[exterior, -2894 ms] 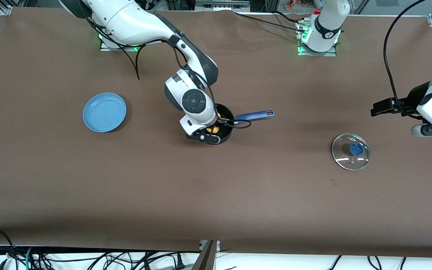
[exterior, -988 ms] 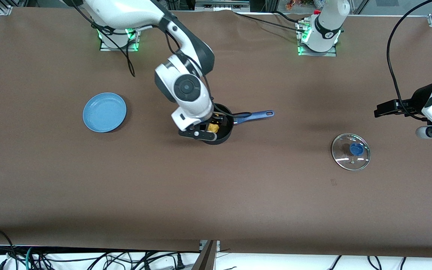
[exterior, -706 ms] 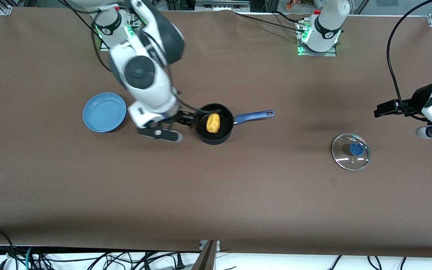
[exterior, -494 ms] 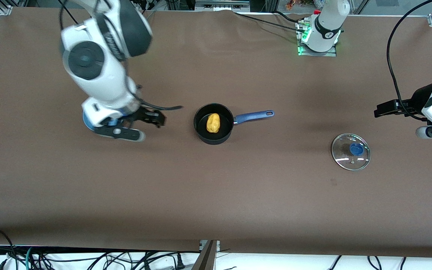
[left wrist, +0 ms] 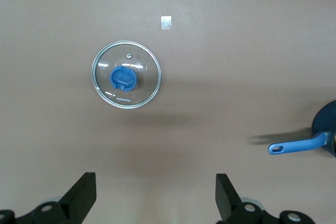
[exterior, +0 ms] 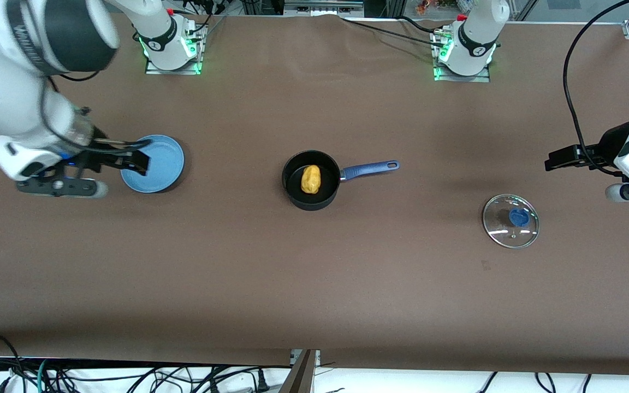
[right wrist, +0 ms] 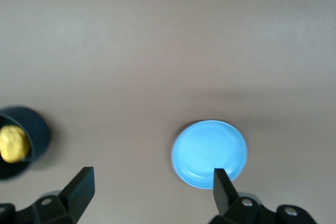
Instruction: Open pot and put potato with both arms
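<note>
Right gripper (exterior: 138, 162) up in the air at the right arm's end of the bench (exterior: 314, 284), jaws spread wide and holding nothing, over the rim of the light-blue plate (exterior: 156, 164); in the right wrist view the plate (right wrist: 209, 153) lies close by one finger (right wrist: 223, 188), bare brown cover around it. Toward the middle, well apart from those jaws: the pot (exterior: 311, 180), uncovered, blue handle (exterior: 370, 168) aimed at the left arm's end, the potato (exterior: 310, 179) lying inside, clear of the rim. Open bench all round the pot. Farther along, glass lid (exterior: 510, 221) flat on the bench, knob up, nothing touching its edge. Left gripper (exterior: 555, 159) waiting aloft near the lid, jaws wide apart and empty.
</note>
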`<act>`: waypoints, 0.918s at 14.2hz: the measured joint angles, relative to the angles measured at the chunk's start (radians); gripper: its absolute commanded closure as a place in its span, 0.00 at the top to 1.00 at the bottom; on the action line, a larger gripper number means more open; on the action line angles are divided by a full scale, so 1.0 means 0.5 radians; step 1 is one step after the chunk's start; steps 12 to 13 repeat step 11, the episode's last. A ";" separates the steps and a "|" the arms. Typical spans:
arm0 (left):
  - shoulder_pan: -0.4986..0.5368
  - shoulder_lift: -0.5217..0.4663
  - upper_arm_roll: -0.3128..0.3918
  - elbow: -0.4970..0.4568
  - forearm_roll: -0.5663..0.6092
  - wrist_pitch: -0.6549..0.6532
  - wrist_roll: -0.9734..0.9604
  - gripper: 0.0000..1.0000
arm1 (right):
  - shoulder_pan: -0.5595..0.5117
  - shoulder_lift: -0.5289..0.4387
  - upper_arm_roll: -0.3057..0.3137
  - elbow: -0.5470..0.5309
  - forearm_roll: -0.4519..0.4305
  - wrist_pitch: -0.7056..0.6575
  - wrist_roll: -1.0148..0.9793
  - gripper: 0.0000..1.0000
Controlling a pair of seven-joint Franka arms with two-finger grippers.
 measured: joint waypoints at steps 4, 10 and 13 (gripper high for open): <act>0.000 0.000 0.000 0.000 0.000 0.000 0.000 1.00 | -0.435 -0.278 0.164 -0.359 0.038 0.024 -0.339 1.00; 0.000 0.000 -0.001 0.000 0.000 0.000 0.000 1.00 | -0.493 -0.452 0.266 -0.525 0.012 0.031 -0.339 1.00; 0.000 0.000 -0.001 0.000 0.000 0.000 0.000 1.00 | -0.494 -0.452 0.266 -0.528 0.010 0.032 -0.339 1.00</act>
